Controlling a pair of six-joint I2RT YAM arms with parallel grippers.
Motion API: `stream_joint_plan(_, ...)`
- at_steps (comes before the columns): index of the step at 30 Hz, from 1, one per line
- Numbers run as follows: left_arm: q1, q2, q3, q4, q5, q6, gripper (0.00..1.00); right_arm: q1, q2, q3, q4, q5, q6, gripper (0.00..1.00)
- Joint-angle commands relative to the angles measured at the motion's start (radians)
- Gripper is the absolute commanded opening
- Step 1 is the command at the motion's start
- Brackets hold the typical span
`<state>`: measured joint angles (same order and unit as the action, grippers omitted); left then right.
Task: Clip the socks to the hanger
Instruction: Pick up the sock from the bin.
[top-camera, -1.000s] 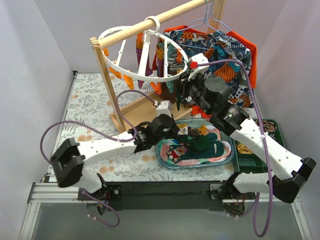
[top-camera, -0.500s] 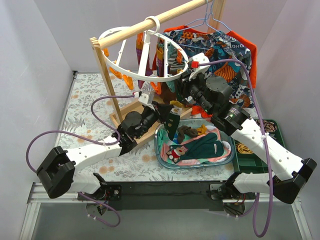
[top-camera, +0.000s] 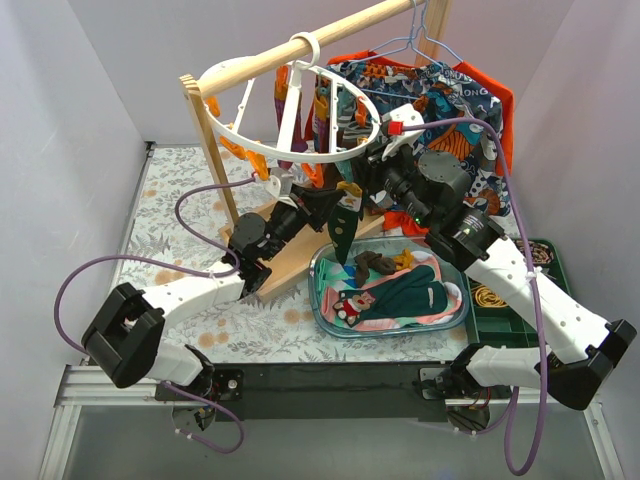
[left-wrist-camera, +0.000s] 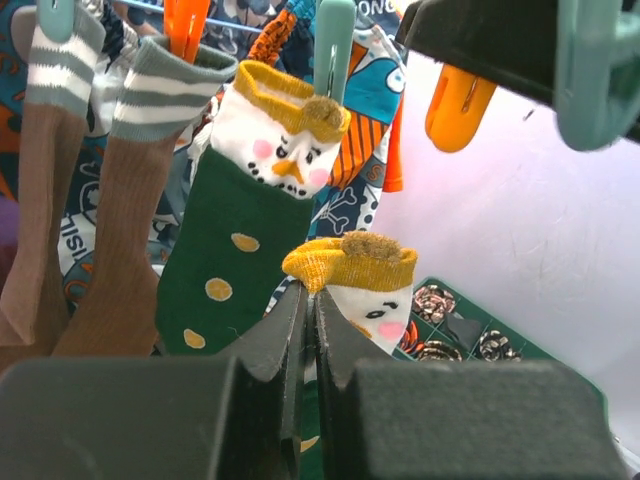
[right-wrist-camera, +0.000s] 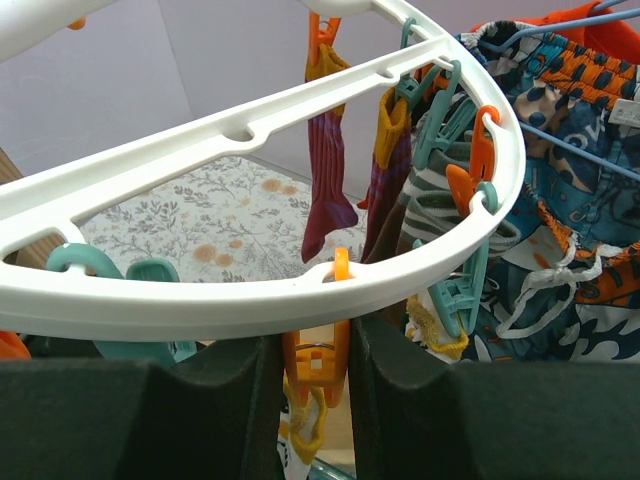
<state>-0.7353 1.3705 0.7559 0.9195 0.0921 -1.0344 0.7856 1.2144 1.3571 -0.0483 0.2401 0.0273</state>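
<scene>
Sock (top-camera: 343, 228) higher (upright, cuff up)

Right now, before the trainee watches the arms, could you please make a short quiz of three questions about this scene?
1. True or false: the left claw pinches a snowman sock at its yellow cuff.
2. What sits between the fingers of the right claw? A) a teal peg B) an orange peg C) the shirt
3. Fill in: the hanger hangs from the ___ rail.
Key: 1 true; 2 B; 3 wooden.
</scene>
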Motion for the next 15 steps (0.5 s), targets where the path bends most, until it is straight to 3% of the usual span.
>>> stream_joint_plan(1, 0.014, -0.005, 0.051, 0.064, 0.054, -0.021, 0.00, -0.009, -0.029, -0.015, 0.068, -0.025, 0.011, 0.01)
stream_joint_plan(15, 0.017, 0.041, 0.112, 0.068, 0.189, -0.021, 0.00, -0.019, -0.018, -0.007, 0.082, -0.094, 0.014, 0.01)
